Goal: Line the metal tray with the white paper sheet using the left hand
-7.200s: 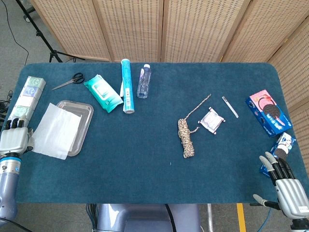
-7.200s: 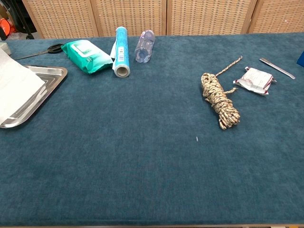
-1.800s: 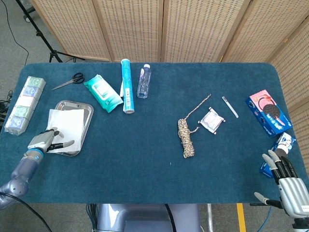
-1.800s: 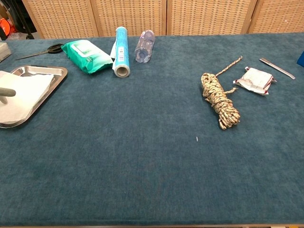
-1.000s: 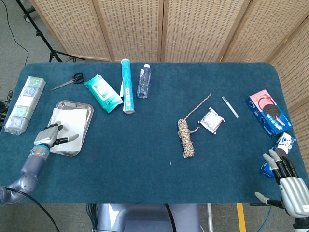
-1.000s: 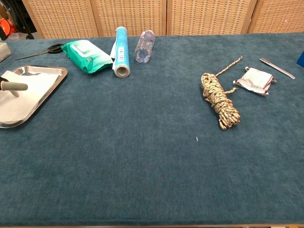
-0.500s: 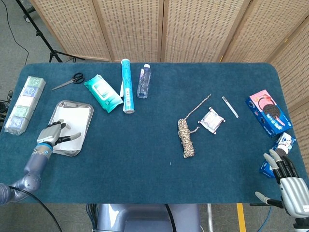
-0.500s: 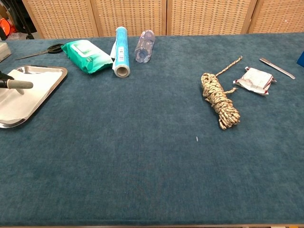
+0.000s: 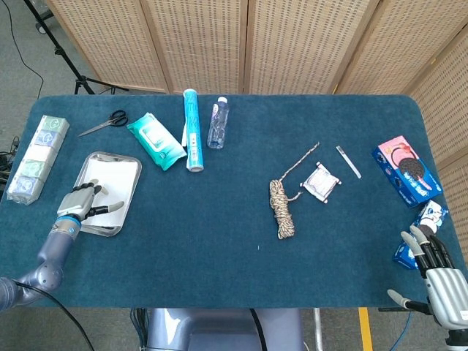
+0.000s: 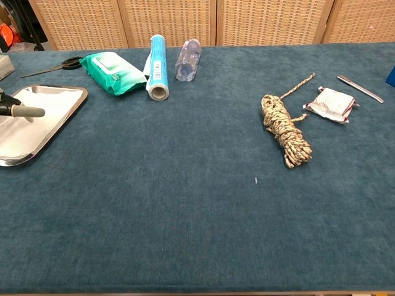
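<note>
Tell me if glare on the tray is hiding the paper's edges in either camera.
Head view: the white paper sheet reads clearly inside the metal tray, lighting even. Chest view: the white paper stands out from the tray's grey rim, both cropped at the frame edge; the edges in view can be told there.

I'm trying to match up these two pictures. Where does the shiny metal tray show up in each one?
Head view: the metal tray lies at the left of the table, with the left hand over its near corner.
Chest view: the metal tray sits at the far left edge, partly cut off.
Shared landmark: the green wipes pack lies just beyond the tray, to its right, in both views.
</note>
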Tool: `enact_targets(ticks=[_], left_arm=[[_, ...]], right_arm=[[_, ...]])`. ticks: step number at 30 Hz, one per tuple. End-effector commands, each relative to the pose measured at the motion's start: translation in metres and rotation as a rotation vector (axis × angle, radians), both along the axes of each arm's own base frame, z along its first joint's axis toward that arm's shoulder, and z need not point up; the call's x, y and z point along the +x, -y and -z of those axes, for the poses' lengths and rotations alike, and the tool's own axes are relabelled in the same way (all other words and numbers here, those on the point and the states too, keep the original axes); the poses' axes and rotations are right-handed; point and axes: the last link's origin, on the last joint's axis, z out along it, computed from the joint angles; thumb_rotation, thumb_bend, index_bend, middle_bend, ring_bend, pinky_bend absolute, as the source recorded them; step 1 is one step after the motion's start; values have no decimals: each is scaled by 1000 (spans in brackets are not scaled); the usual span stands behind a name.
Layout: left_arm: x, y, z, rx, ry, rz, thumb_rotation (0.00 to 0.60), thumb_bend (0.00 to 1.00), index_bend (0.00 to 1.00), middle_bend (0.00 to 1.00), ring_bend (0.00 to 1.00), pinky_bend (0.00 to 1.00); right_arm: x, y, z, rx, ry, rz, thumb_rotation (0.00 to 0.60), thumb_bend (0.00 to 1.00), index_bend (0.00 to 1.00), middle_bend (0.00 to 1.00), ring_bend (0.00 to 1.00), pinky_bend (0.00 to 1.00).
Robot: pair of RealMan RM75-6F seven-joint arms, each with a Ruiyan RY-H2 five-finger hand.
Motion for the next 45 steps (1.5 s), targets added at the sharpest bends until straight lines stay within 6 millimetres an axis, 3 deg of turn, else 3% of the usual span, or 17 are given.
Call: enact_targets(ticks=[1,8,14,26,32,45], left_arm=[[1,-1,-3,7,3,2,117,0,258,0,0,0],[21,-7,-26,83,68,51,116,0,241,0,0,0],[39,-2,-35,68,107,85,116,0,237,0,0,0],[60,30,-28,-83,96,91,116,0,237,0,0,0],[57,44,-27,-123,74,83,116,0,237,0,0,0],[29,64,-44,-150,17,52,117,0,237,0,0,0]], right_arm=[[0,0,0,-1,0,0,600,0,0,0,0,0],[1,-1,1,1,-1,-4,600,0,0,0,0,0],[1,-1,0,-2,2,-1,600,0,0,0,0,0],[1,-2,-2,-6,5,-6,600,0,0,0,0,0],[0,-2,-3,-10,9,-3,600,0,0,0,0,0],[2,-3,1,-2,0,-8,600,0,0,0,0,0]])
